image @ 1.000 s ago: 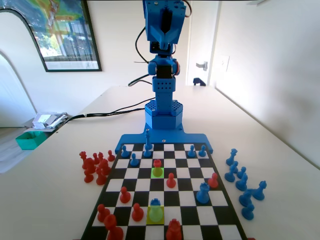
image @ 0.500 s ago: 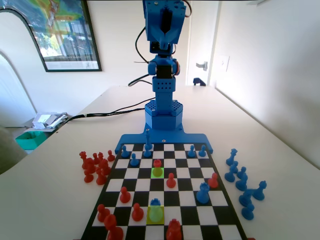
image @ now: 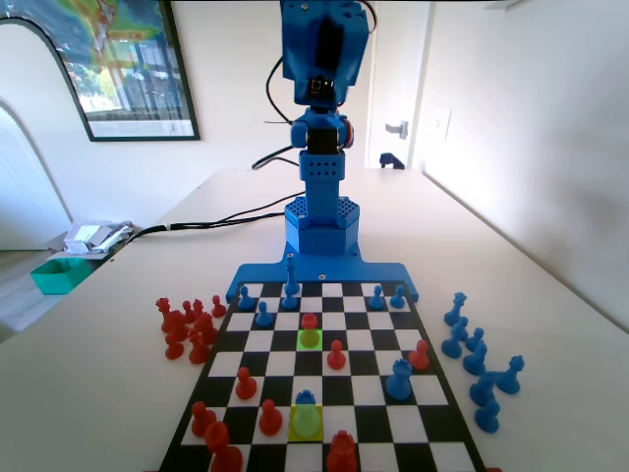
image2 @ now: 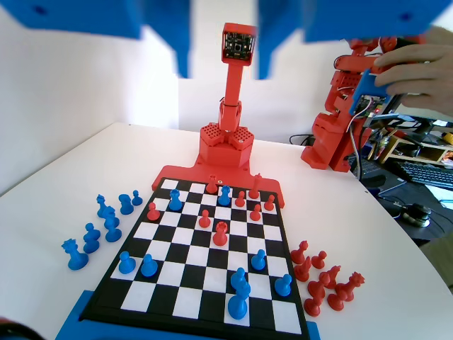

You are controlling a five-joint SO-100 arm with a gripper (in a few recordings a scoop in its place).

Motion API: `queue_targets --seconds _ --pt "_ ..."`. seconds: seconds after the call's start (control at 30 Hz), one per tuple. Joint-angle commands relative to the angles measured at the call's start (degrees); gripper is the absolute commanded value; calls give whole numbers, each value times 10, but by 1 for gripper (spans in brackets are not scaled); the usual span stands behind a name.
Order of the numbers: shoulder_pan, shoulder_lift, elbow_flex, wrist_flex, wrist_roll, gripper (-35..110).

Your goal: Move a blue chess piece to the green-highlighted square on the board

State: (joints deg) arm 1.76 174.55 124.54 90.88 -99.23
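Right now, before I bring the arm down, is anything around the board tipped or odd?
Nothing stands out. Pieces on the board stand upright; the spare red pieces and spare blue pieces stand grouped off its sides. The gripper hangs high, jaws apart, holding nothing.

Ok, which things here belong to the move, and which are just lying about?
Job: blue chess piece, green-highlighted square, board, open end effector.
Lying about: red pieces off the board, blue pieces off the board, teal tray, cables.

My arm [image: 321,118] is blue plastic with black cables, a perforated base [image: 321,218] and blocky blue gripper [image2: 225,42] jaws.
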Motion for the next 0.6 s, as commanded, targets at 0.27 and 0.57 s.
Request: queue_targets --seconds 0.27,0.57 --pt "3 -104 -60 -31 -1 17" --pt "6 -255 -146 -25 -13 15"
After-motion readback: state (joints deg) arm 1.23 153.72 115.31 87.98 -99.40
